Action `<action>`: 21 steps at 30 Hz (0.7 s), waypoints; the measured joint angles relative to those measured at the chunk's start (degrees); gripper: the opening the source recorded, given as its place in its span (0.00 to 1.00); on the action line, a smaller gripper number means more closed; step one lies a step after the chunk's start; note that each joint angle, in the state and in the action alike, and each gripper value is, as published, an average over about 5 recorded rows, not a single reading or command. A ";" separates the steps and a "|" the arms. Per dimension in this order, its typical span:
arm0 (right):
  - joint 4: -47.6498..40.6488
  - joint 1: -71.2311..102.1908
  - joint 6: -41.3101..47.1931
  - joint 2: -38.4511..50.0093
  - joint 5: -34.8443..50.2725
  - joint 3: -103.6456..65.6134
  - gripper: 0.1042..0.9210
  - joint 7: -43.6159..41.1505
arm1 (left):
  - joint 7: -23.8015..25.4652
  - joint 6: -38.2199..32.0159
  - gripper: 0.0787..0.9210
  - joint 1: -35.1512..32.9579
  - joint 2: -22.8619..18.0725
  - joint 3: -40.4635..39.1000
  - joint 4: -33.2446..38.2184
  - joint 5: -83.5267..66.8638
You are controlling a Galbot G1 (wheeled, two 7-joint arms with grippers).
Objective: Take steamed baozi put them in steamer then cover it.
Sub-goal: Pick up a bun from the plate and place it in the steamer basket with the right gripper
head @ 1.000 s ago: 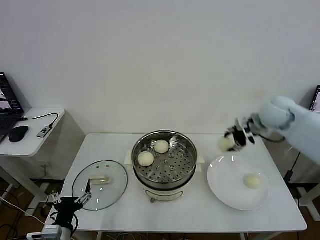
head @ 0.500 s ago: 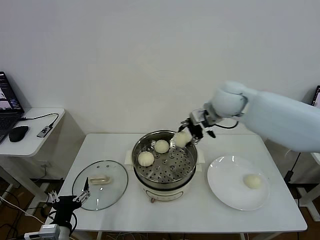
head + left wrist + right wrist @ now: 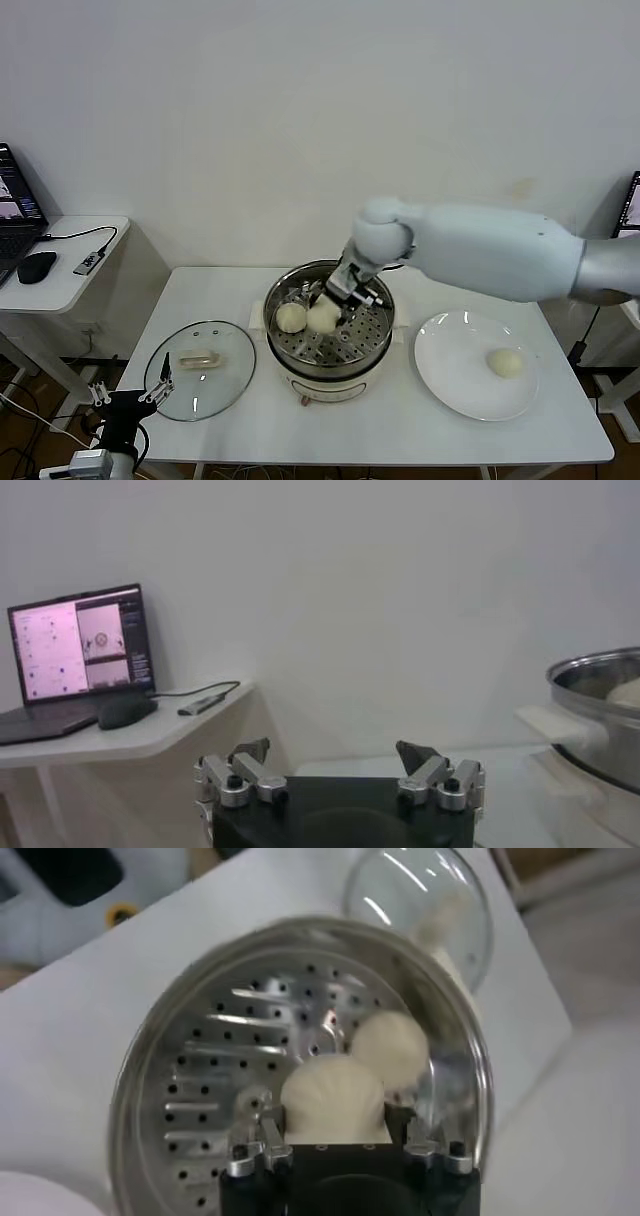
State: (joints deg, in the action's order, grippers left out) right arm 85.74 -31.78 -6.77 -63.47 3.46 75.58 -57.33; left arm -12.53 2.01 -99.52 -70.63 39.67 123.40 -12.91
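A big plain white wall (image 3: 300,110) fills the back of the room. In front of it stands a white table (image 3: 230,420) with rounded corners. To the left is a smaller white side desk (image 3: 60,275). On it sit an open laptop (image 3: 75,655) with a lit screen, a black mouse (image 3: 36,266), and a thin cable (image 3: 85,235) ending in what may be a small adapter. The floor (image 3: 30,420) below looks brown, with loose wires.

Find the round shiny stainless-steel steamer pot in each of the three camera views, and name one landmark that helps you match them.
Head view: the steamer stands at table centre, under the right gripper.
Left wrist view: only part of it shows, at the picture's far edge.
Right wrist view: it fills most of the frame.
Shared landmark: its shiny steel rim, visible in all three views.
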 measured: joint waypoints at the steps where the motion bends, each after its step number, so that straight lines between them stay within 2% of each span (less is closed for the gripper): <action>1: -0.03 0.01 -0.88 -0.43 -0.62 0.31 0.62 -0.07 | -0.01 -0.01 0.88 0.00 -0.04 0.00 0.05 0.00; 13: -0.60 0.77 -8.52 -2.49 -6.08 2.41 0.62 -0.69 | -0.08 -0.16 0.88 -0.23 -0.21 0.03 0.35 -0.03; 21: 0.16 0.39 -10.78 -2.39 -7.20 3.07 0.76 -0.99 | -0.10 -0.26 0.88 -0.21 -0.33 -0.10 0.08 -0.07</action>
State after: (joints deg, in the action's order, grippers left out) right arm 85.89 -31.40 -17.55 -65.86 -3.74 78.65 -58.33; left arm -12.64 1.75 -99.73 -70.96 39.58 123.48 -12.98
